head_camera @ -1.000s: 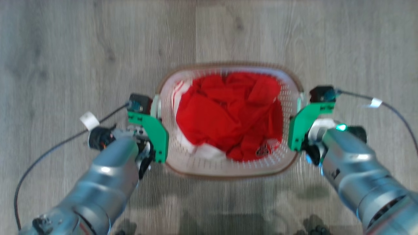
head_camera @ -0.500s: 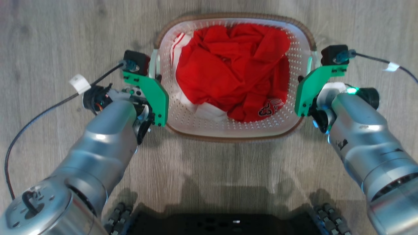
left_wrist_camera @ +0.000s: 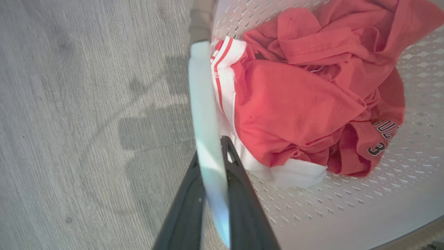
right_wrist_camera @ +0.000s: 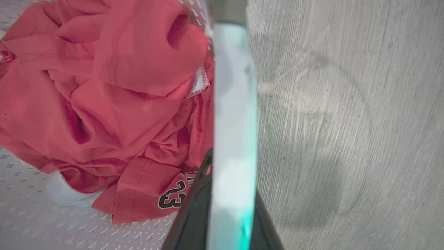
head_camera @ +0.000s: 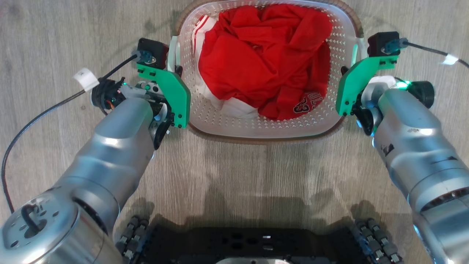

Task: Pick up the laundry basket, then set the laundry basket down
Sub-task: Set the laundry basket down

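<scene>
Plastic, white and perforated, shapes the rounded laundry basket [head_camera: 220,118], its smooth flat handles [left_wrist_camera: 204,104] pinched between the dark fingers of the left gripper [left_wrist_camera: 210,150] and right gripper [right_wrist_camera: 232,173], crumpled red cloth [head_camera: 263,55] just inside them.

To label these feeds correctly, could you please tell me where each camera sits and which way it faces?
Head view: on the robot's head, facing down at the laundry basket and wood floor; the left forearm, right forearm and dark base show.
Left wrist view: on the left wrist, looking along the left gripper, shut on a white handle.
Right wrist view: on the right wrist, looking along the right gripper, shut on the other handle.
Both wrist views share the red clothes.
</scene>
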Motion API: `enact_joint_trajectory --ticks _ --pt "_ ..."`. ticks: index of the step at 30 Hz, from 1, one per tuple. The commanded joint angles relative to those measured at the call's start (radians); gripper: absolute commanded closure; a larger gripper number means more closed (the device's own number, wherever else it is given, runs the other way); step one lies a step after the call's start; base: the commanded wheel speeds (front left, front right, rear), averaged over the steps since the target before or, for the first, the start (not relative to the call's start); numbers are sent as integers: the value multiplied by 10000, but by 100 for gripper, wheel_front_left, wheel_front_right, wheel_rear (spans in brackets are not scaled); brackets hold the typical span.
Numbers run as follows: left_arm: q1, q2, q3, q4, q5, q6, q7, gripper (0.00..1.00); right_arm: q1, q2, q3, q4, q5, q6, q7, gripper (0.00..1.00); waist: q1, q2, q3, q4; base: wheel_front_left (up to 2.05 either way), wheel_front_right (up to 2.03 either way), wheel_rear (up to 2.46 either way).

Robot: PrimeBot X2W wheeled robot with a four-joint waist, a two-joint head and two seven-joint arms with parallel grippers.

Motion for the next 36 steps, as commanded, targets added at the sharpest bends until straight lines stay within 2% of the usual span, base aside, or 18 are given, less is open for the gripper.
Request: enact_joint_trajectory --ticks 1,13,15,17,19,20,21,22,23,24,25,26,27,36 --pt "-211 246 -3 -24 -79 99 -151 100 185 131 29 -81 -186 17 -70 100 0 -1 35 -1 0 0 0" --pt "-439 246 -204 7 -185 157 -221 100 126 202 -933 -81 -1157 17 -132 100 0 -1 267 40 0 0 0" --pt "-450 246 -226 -8 -223 196 -216 100 121 203 -892 -81 -1163 17 -216 85 0 -1 274 52 0 0 0" --pt "-461 246 -235 -2 -266 279 -236 100 103 204 -860 -81 -1179 17 -351 64 0 -1 275 50 0 0 0" --pt "-460 246 -252 5 -300 349 -261 100 106 204 -829 -81 -1171 17 -404 57 0 -1 262 45 0 0 0" --pt "-458 246 -262 9 -317 373 -267 97 105 204 -814 -81 -1147 17 -423 54 0 -1 251 44 0 0 0" --pt "-459 246 -263 16 -340 408 -286 78 105 204 -797 -81 -1125 17 -439 50 0 -1 242 42 0 0 0" --pt "-458 246 -268 22 -360 434 -295 64 100 205 -779 -81 -1109 17 -450 26 0 -1 234 41 0 0 0" --pt "-454 246 -269 28 -387 451 -291 63 94 205 -769 -81 -1101 17 -474 10 0 -1 226 37 0 0 0" --pt "-451 246 -258 35 -424 476 -294 55 86 205 -770 -81 -1099 17 -518 0 0 -1 219 35 0 0 0" --pt "-448 246 -252 41 -457 499 -295 55 76 205 -773 -81 -1115 17 -573 0 0 -1 209 33 0 0 0" --pt "-444 246 -249 44 -487 520 -299 25 71 205 -780 -81 -1140 17 -616 0 0 -1 197 32 0 0 0" --pt "-436 246 -252 44 -512 536 -302 0 70 205 -794 -81 -1160 17 -637 0 0 -1 182 33 0 0 0" --pt "-387 246 -256 104 -663 630 -580 0 -6 205 -888 -81 -1292 17 -1087 0 0 -1 -50 32 0 0 0"
